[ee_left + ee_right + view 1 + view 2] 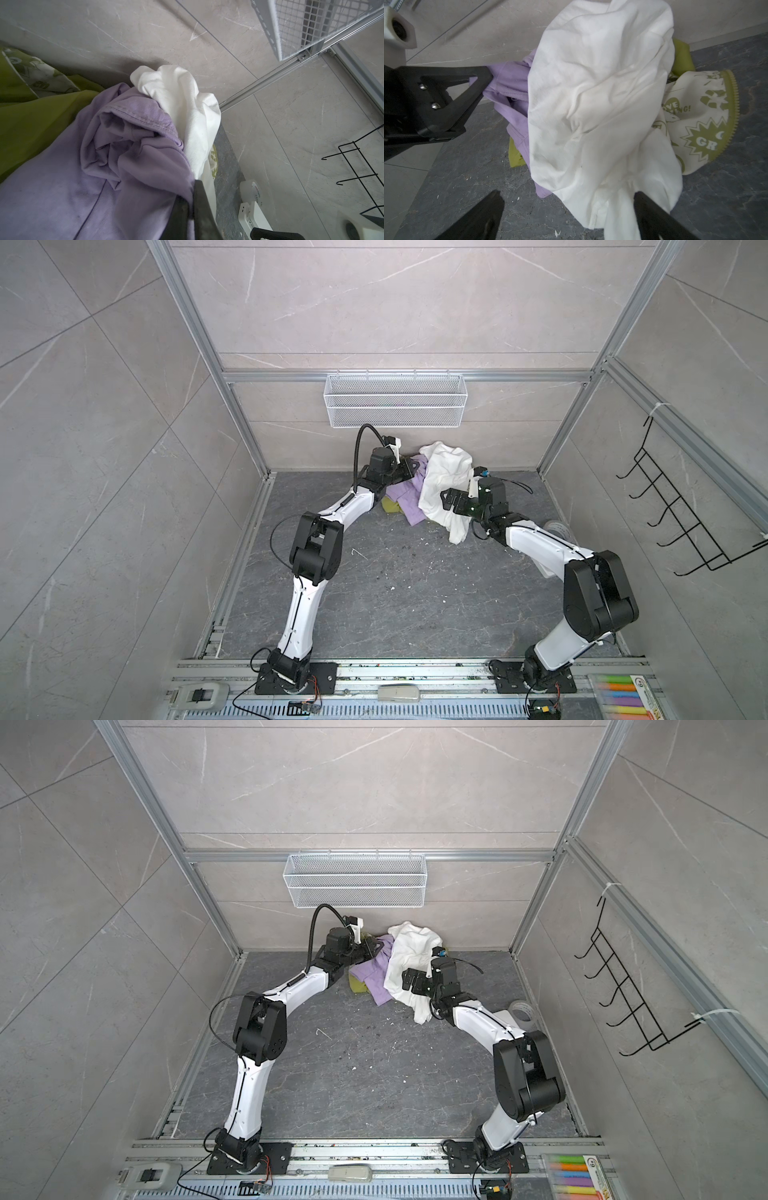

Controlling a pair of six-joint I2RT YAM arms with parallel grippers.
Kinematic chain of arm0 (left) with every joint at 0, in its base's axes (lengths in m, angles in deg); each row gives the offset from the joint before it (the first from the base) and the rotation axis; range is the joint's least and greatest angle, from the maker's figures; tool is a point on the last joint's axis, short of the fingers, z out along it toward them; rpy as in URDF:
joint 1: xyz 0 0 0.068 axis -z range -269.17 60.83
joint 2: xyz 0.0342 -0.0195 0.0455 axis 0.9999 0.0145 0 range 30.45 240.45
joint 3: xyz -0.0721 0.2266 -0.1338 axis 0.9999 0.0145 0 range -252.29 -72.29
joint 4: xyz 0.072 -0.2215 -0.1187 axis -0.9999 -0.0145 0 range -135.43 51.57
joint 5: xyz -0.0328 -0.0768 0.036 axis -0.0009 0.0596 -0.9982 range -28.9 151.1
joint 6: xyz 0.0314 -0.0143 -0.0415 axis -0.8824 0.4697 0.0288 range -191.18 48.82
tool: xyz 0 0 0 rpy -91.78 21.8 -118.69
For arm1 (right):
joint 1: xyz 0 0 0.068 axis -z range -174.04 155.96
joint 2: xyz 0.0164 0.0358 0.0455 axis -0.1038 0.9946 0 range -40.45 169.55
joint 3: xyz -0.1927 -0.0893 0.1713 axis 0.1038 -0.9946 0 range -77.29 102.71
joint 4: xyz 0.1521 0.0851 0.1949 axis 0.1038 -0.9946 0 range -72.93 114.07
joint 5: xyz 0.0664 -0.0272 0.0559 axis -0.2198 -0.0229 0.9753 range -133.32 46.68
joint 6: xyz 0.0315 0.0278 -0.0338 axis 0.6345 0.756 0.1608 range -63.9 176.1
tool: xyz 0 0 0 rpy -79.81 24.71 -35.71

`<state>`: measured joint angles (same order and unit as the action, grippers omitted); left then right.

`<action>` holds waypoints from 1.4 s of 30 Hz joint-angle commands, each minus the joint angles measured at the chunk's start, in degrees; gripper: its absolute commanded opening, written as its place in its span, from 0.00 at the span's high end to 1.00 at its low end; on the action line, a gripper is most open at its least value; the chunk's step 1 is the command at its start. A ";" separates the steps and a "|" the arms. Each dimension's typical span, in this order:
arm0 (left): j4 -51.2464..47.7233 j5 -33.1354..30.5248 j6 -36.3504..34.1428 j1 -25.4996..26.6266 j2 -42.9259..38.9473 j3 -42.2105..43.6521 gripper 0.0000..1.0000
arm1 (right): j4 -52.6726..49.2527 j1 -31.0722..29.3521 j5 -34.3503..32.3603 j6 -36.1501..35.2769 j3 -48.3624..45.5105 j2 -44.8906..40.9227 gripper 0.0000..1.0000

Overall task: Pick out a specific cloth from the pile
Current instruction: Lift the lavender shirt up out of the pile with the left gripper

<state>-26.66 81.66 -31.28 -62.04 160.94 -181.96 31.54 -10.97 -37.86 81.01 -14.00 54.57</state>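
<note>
The wire basket [395, 406] hangs above the pile [390, 506]; left gripper [488, 79] reaches in, clamped on the lilac cloth [405, 499] (white cloth [444, 472] draped over it), right gripper [448, 501] gapes wide alongside

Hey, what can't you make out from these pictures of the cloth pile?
- Lilac cloth: its full spread, covered by the white cloth in both top views.
- Left tool: how much fabric it pinches; tips buried in lilac folds, right wrist view.
- Patterned cloth: lettering partly covered by the white cloth, right wrist view.
- Right tool: open fingers cut off by the picture edge, right wrist view.
</note>
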 commanded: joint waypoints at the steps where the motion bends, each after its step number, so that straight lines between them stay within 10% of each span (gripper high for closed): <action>1: 2.64 -0.77 -2.11 0.45 -5.75 -0.30 1.00 | 0.19 -0.44 0.44 0.87 0.71 -1.77 0.00; 42: 4.75 -2.43 -6.15 0.64 -18.65 5.40 1.00 | -0.48 -0.75 -0.16 0.44 -0.01 -4.03 0.01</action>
<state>-26.42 79.98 -35.17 -61.66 147.50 -175.92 31.49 -11.19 -37.88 81.01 -13.96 52.76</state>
